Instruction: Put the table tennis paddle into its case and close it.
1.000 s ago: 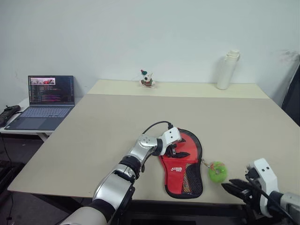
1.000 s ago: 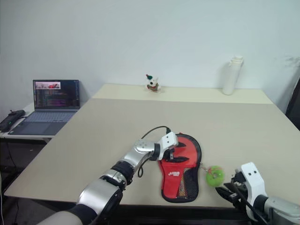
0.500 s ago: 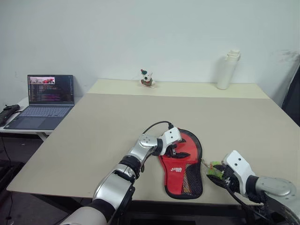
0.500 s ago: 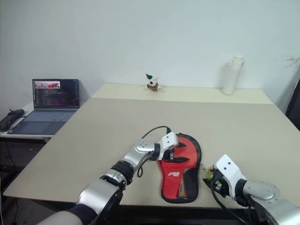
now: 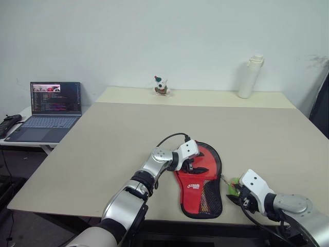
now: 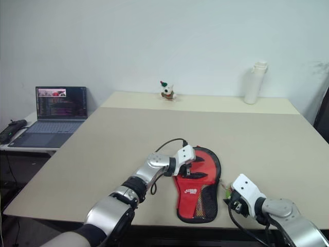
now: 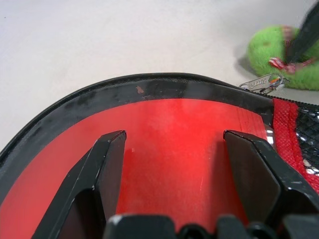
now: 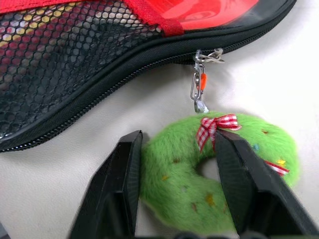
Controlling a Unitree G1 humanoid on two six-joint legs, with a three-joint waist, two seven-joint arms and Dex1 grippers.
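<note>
The case (image 5: 199, 186) lies flat near the table's front edge, red side up, with its black mesh pocket toward me. The table tennis paddle is hidden. My left gripper (image 5: 194, 165) is open, and its fingers (image 7: 107, 164) rest spread on the case's round red face (image 7: 184, 129). A green plush ring (image 8: 169, 174) with a checked bow hangs by a clip from the zipper pull (image 8: 199, 89) on the case's right edge. My right gripper (image 8: 178, 135) is closing on that ring, one finger on its outer edge and the other at its hole. The ring (image 5: 235, 183) lies on the table.
A white bottle (image 5: 250, 77) and a small figurine (image 5: 161, 86) stand at the far end of the beige table (image 5: 128, 134). An open laptop (image 5: 49, 110) sits on a side table to the left. The table's front edge runs just below the case.
My right gripper came forward and left from the table's edge onto the green ring, rolled, and set its part-open fingers around it. The left gripper and the case stayed still.
</note>
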